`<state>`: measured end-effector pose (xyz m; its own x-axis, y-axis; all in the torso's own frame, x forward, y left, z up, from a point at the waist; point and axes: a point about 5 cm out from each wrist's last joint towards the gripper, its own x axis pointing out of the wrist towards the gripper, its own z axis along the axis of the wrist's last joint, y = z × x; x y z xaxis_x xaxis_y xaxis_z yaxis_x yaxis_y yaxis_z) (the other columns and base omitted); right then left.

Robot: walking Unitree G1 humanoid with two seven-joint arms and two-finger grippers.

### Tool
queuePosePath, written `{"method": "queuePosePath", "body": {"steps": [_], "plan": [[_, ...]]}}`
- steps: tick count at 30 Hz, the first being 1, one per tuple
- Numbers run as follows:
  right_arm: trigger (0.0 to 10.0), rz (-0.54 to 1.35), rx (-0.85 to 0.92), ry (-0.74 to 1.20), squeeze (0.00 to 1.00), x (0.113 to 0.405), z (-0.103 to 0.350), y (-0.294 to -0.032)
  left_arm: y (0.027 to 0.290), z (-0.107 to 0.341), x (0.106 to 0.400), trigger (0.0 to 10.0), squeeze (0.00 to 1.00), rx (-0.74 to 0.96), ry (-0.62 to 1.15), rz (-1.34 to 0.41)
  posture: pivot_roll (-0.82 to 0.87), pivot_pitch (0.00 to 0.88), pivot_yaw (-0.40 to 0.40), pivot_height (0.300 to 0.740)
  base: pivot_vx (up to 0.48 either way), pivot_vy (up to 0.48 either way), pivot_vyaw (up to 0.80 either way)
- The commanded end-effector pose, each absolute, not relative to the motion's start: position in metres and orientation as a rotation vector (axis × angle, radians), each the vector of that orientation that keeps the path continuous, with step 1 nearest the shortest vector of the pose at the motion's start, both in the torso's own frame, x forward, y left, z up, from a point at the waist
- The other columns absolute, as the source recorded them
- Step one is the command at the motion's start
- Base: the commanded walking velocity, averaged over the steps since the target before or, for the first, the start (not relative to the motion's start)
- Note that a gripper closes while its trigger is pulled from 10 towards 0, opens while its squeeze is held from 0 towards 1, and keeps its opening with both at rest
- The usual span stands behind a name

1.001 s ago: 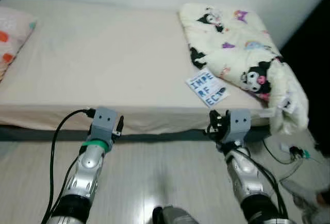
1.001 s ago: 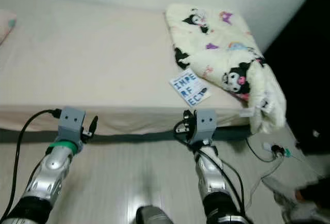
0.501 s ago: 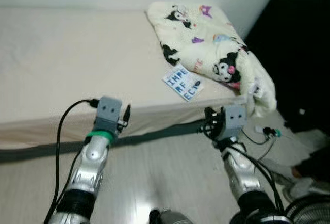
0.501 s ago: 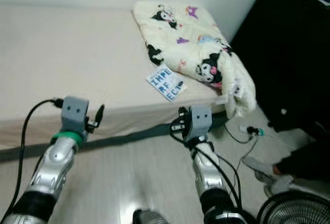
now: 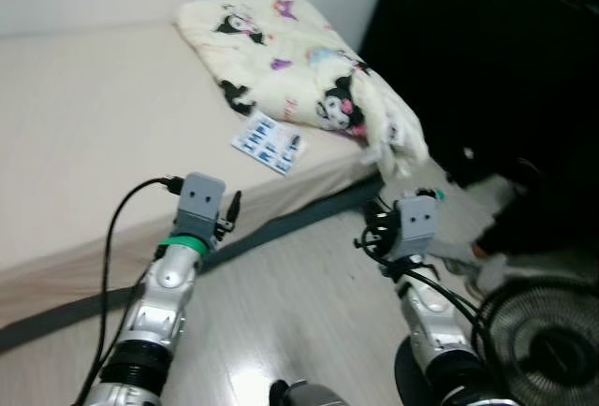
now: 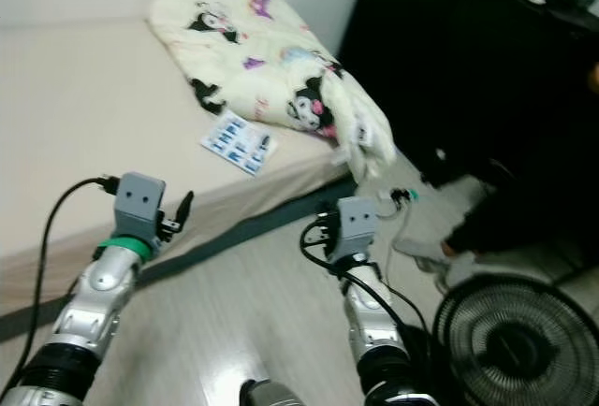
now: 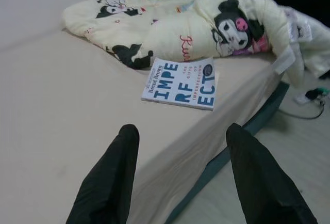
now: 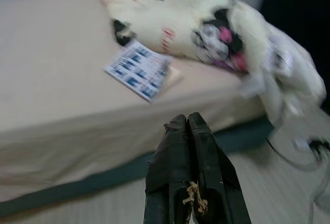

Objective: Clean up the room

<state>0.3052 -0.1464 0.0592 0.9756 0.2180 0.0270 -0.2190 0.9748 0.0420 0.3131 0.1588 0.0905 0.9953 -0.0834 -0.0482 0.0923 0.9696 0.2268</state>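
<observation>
Blurrily, left claw (image 7: 178, 175) gapes, right claw (image 8: 187, 126) pinched empty, book (image 7: 182, 82) beside blanket (image 7: 206, 25).

Both arms reach forward, left hand (image 7: 178, 175) spread, right hand (image 8: 186, 126) apparently closed empty.

Dim room; motion blur; floor glare.
</observation>
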Motion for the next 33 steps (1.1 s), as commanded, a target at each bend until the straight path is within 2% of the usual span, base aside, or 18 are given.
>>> {"method": "queuePosePath", "body": {"steps": [1, 12, 33], "plan": [[10.0, 0.190, 0.041, -0.012, 0.00, 0.303, 0.056, -0.155, 0.149, 0.088, 0.313, 10.0, 0.00, 0.235, 0.048, -0.120, 0.03, 0.011, -0.032, 0.720, 0.000, 0.000, -0.77], [10.0, 0.198, 0.030, -0.009, 0.00, 0.303, 0.055, -0.154, 0.140, 0.090, 0.317, 10.0, 0.00, 0.242, 0.036, -0.140, 0.02, 0.001, -0.026, 0.720, 0.436, 0.000, -0.07], [10.0, 0.192, 0.024, 0.002, 0.00, 0.301, 0.052, -0.155, 0.139, 0.090, 0.318, 10.0, 0.00, 0.241, 0.036, -0.147, 0.02, 0.008, -0.020, 0.720, 0.479, 0.000, 0.00]]}}
